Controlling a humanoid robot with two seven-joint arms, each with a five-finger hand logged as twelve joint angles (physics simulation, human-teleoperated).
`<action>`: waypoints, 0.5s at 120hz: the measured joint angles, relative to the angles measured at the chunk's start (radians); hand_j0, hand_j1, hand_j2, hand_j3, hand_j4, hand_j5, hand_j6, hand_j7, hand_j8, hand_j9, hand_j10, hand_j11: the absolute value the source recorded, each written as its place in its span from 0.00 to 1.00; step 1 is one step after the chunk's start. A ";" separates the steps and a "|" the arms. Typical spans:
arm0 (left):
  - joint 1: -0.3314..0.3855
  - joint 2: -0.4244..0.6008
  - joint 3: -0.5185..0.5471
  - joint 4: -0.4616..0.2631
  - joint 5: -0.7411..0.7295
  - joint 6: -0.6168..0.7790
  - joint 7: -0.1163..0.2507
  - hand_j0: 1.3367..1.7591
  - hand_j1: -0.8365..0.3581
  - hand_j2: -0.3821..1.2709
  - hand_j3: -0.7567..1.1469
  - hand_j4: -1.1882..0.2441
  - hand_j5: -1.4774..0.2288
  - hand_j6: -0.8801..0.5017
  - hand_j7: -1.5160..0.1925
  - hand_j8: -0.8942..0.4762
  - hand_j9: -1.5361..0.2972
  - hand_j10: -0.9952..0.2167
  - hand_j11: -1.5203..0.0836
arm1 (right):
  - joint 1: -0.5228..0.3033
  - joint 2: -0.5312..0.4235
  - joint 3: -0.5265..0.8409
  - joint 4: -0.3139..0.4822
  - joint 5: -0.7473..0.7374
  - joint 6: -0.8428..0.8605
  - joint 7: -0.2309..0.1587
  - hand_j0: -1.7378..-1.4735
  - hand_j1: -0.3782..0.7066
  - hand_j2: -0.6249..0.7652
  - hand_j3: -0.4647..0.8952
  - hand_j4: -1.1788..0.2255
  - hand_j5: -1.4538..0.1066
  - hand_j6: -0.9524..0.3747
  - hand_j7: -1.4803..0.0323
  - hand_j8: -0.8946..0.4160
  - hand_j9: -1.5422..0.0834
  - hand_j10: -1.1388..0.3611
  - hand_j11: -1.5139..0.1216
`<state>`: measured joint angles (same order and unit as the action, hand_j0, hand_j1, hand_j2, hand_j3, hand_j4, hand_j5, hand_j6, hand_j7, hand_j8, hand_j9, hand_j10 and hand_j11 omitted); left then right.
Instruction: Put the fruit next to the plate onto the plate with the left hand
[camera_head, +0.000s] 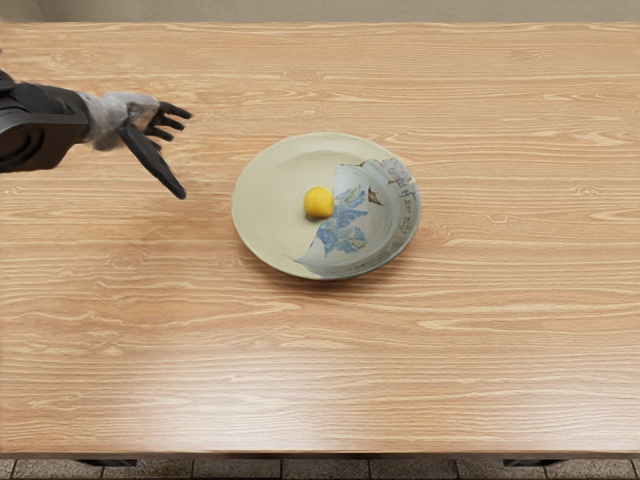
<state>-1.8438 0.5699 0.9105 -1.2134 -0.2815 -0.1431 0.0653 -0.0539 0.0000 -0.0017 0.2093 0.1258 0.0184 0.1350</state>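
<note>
The yellow fruit (319, 202) is sitting on the plate (268, 190), its blue markings too blurred to read, while the left hand (142, 130) is hovering well apart over the table (320, 370), fingers spread and empty.

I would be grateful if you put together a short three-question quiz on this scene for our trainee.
1. True or false: the yellow fruit lies on the plate.
2. The left robot hand is: A) gripping the fruit; B) open, left of the plate; C) resting on the plate.
3. Fill in: the plate sits on a ____ table.
Key: 1 true; 2 B; 3 wooden.
</note>
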 joint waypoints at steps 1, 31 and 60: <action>0.000 0.015 0.008 -0.004 0.001 -0.024 0.000 0.76 0.95 0.24 0.40 0.77 0.81 0.59 0.83 0.60 0.78 0.76 0.88 | 0.000 0.000 0.000 0.000 0.000 0.000 0.000 0.30 0.04 0.45 0.34 0.83 0.92 0.71 0.97 0.68 0.94 0.75 0.92; 0.002 0.151 0.114 -0.051 0.088 -0.425 0.003 0.76 0.98 0.24 0.40 0.81 0.84 0.62 0.87 0.63 0.82 0.80 0.92 | 0.000 0.000 0.000 0.001 0.000 0.000 0.000 0.30 0.04 0.45 0.34 0.83 0.92 0.71 0.97 0.68 0.94 0.75 0.92; 0.002 0.151 0.124 -0.055 0.098 -0.464 0.004 0.76 0.98 0.23 0.40 0.82 0.86 0.63 0.88 0.64 0.83 0.81 0.94 | 0.000 0.000 0.000 0.001 0.000 0.000 0.000 0.30 0.04 0.45 0.34 0.83 0.92 0.71 0.97 0.68 0.94 0.75 0.92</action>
<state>-1.8423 0.7208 1.0345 -1.2682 -0.1835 -0.6067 0.0690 -0.0537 0.0000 -0.0015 0.2101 0.1258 0.0184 0.1350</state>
